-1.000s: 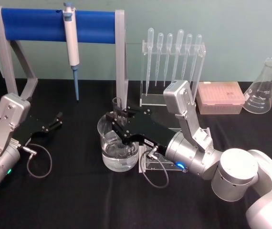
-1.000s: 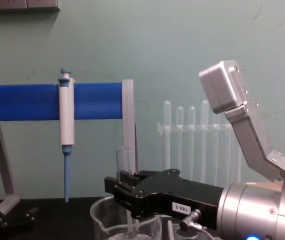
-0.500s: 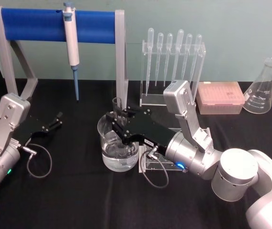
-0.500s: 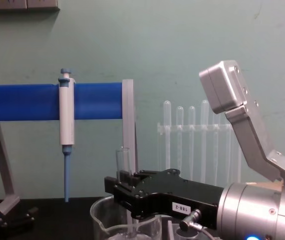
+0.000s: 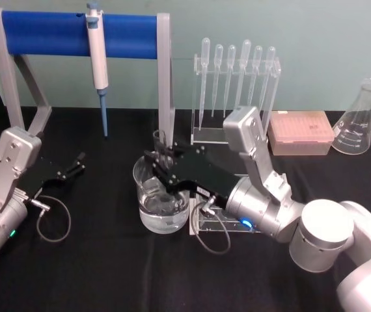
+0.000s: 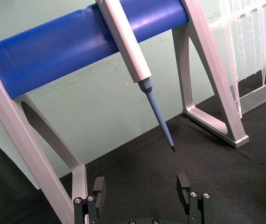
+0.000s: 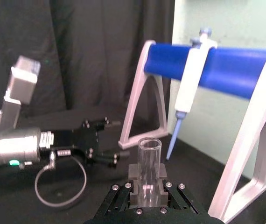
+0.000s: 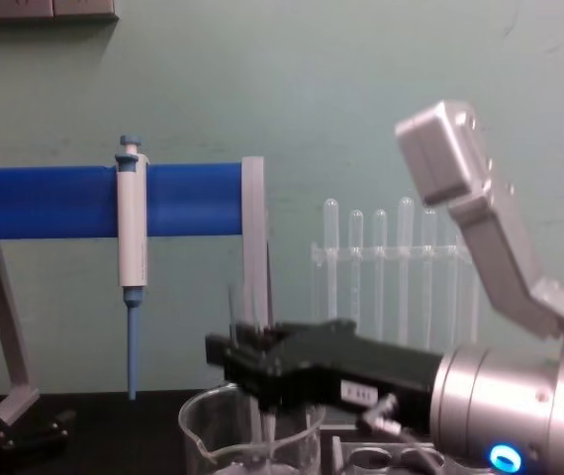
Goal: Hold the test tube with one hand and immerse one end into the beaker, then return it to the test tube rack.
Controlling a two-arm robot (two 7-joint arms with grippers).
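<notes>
The test tube point(image 7: 149, 165) is clear, smooth glass with a glossy rim. The beaker point(image 5: 161, 203) is the same clear glass, catching bright glints. The right gripper point(image 5: 161, 164) is matt black, with small shiny screw heads, on a brushed silver metal wrist point(image 5: 258, 207). The left gripper point(image 5: 80, 162) has the same matt black finish. The tablecloth point(image 5: 94, 266) is black, dull cloth. At the far left, the stand point(image 5: 166, 78) has pale grey matt legs and a smooth blue bar point(image 5: 55, 34) with a slight sheen. The pipette point(image 5: 97, 58) hanging on it looks like white plastic with a blue tip. The flask point(image 5: 358, 120) at the far right is clear glass.
</notes>
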